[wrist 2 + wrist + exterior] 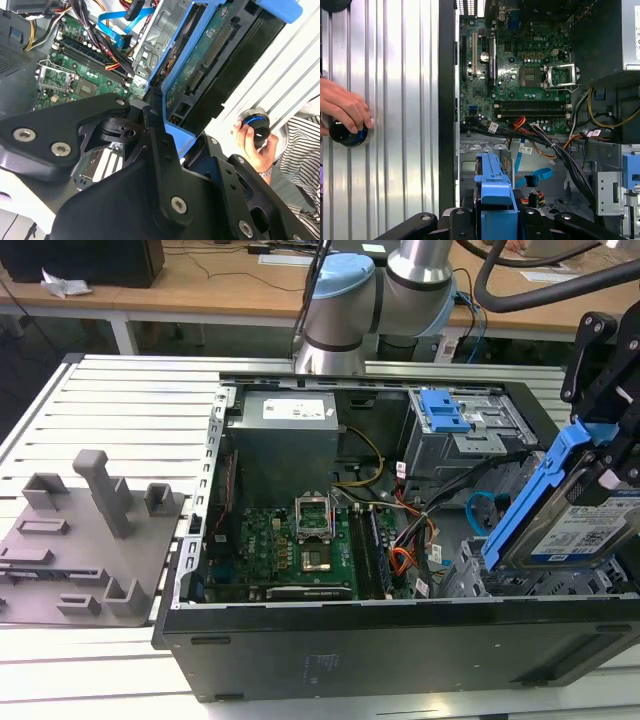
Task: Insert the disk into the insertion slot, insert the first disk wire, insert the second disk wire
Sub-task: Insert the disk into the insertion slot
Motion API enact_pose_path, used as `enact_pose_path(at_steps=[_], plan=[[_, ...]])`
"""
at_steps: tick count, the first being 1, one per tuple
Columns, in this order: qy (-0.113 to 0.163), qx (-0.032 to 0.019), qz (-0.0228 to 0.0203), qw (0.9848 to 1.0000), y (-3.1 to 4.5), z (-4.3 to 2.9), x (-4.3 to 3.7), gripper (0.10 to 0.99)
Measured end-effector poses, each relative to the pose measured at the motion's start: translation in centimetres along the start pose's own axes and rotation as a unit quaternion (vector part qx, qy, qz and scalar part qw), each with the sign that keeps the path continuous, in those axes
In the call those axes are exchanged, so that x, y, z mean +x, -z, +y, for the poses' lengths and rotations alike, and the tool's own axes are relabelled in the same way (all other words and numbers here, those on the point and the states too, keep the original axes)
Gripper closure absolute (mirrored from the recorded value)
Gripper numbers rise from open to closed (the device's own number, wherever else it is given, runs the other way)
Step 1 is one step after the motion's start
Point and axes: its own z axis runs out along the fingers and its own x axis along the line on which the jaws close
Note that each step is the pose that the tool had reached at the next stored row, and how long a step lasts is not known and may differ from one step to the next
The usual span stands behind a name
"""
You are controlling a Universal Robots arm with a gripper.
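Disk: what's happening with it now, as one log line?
jaws: shut on disk | disk: upright over slot, not inserted | blue cable: loose | hand: on knob

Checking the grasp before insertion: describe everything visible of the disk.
The disk is a flat silver drive with a white printed label, framed by a bright blue plastic carrier. It is upright above the open computer case, at the exterior view's right, clamped in the gripper. The second wrist view shows its green circuit-board underside and connectors.

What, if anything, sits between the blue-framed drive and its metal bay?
Nothing solid that I can see. The disk, held upright in the gripper, hangs over the insertion slot; the second disk wire loops close beside it.
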Motion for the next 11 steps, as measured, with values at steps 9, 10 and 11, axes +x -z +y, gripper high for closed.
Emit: enact_pose_path(at_steps=[9, 10, 11], plan=[[0.001, 0.0, 0.0, 1.0, -0.33, 0.02, -1.79, 0.718], [0.001, 0.0, 0.0001, 1.0, -0.35, 0.02, -1.83, 0.718], [0.001, 0.0, -0.0001, 1.0, -0.44, 0.02, -1.84, 0.718]])
